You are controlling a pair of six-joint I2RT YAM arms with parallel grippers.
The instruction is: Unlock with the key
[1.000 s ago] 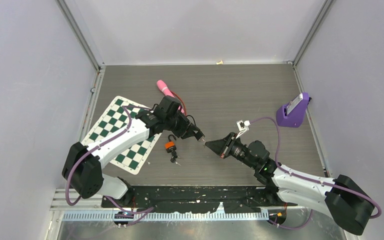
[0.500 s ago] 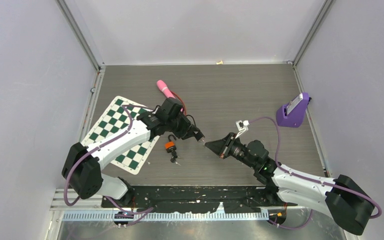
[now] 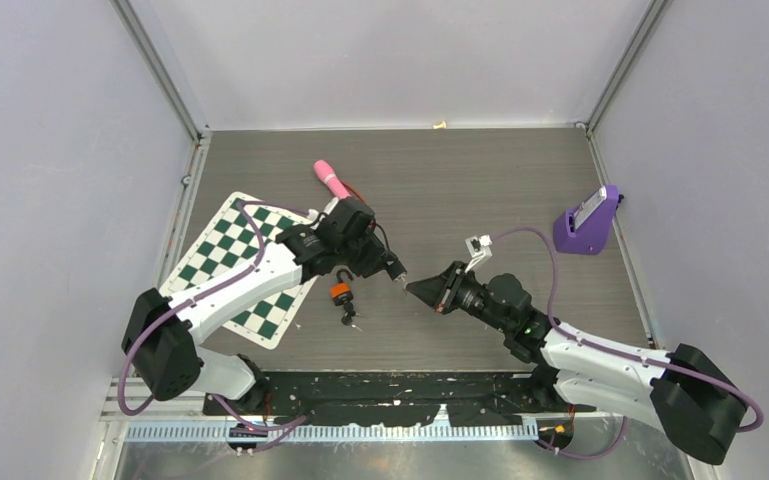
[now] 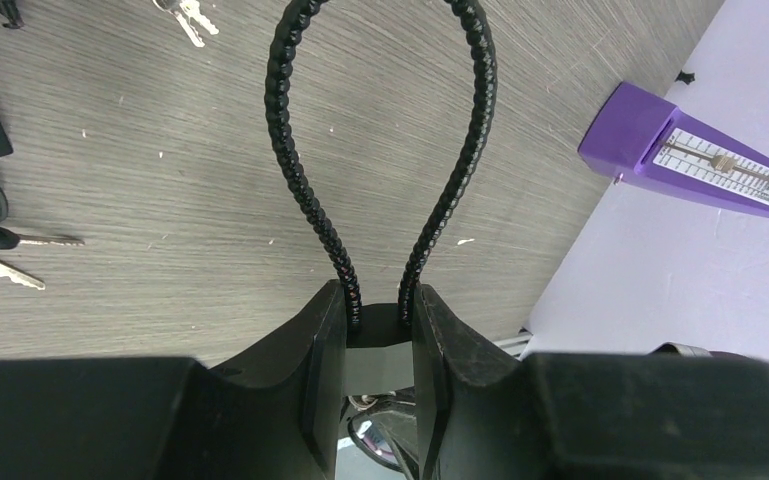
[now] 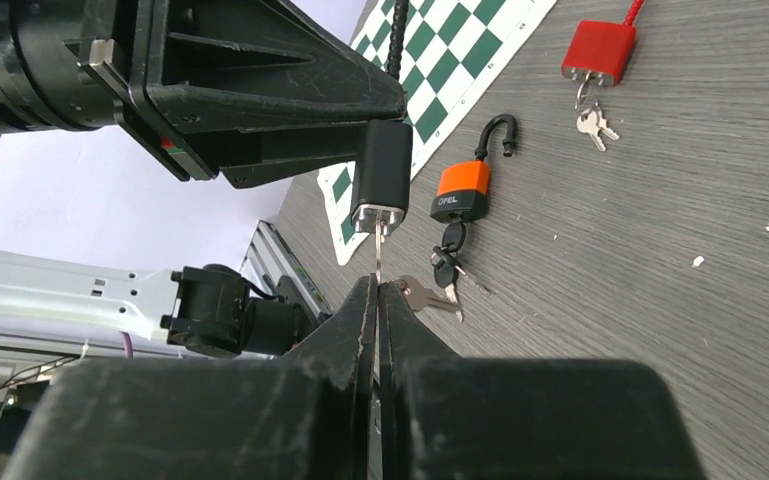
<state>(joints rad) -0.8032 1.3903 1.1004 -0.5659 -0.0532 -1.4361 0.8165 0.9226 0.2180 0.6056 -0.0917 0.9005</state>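
Note:
A black padlock [image 5: 380, 175] with a black braided cable loop [image 4: 295, 170] hangs above the table. My left gripper [image 4: 378, 320] is shut on its body, one finger on each side. A thin silver key [image 5: 377, 250] runs from the lock's metal underside down into my right gripper [image 5: 378, 285], which is shut on the key's head. A second key [image 5: 422, 296] dangles beside the fingertips. In the top view the left gripper [image 3: 392, 270] and right gripper [image 3: 412, 288] meet tip to tip over the middle of the table.
An orange padlock [image 3: 340, 291] with its shackle open lies on the table, its keys [image 3: 350, 318] just below. A red padlock [image 5: 600, 50] with keys lies further back. A checkered mat [image 3: 230, 255] is at left, a pink object [image 3: 330, 178] behind, a purple metronome [image 3: 588, 220] at right.
Both gripper tips have shifted slightly to the left together. The grips on lock and key are unchanged.

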